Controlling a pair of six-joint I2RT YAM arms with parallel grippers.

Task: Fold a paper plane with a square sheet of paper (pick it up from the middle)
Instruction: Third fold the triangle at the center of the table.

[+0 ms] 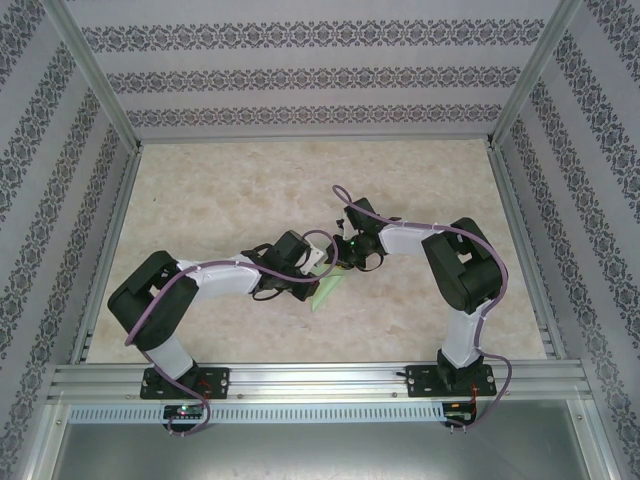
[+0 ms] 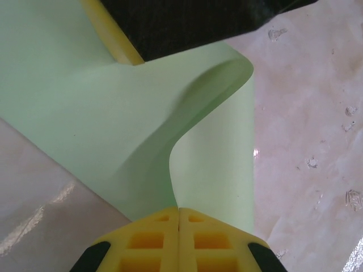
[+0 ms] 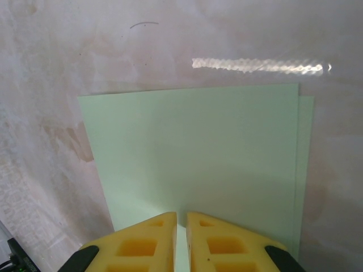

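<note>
Mid-table, left claw [image 2: 179, 211] pinches paper, right claw [image 3: 181, 215] part open.

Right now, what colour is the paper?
The paper is pale green, clearest in the right wrist view.

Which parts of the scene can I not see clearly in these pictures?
- Top view: the sheet is too small to show its folds, and the wrists above it cover part of it.
- Left wrist view: the left gripper hides the pinched edge, and the picture's left and top edges cut the sheet off.
- Right wrist view: the right gripper hides the sheet's near edge.
</note>
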